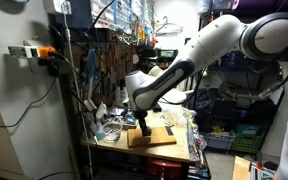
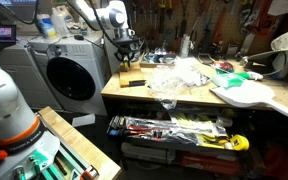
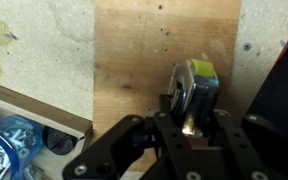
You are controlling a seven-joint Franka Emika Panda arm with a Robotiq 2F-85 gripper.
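My gripper [image 3: 192, 112] is shut on a small black and silver tape measure [image 3: 196, 80] with a yellow-green side. It holds the tape measure upright just over a pale wooden board [image 3: 134, 60]. In both exterior views the gripper [image 1: 142, 122] [image 2: 127, 58] points down at the board [image 1: 154, 136] [image 2: 132, 69], which lies at the end of a cluttered workbench. The tape measure is too small to make out there. Its underside is hidden, so I cannot tell whether it touches the board.
A blue item [image 3: 9, 145] lies beyond a wooden rail beside the board. Crumpled clear plastic [image 2: 179, 72] and a white flat shape [image 2: 246, 95] crowd the bench. A washing machine [image 2: 69, 75] stands next to it, with an open tool drawer [image 2: 174, 130] below.
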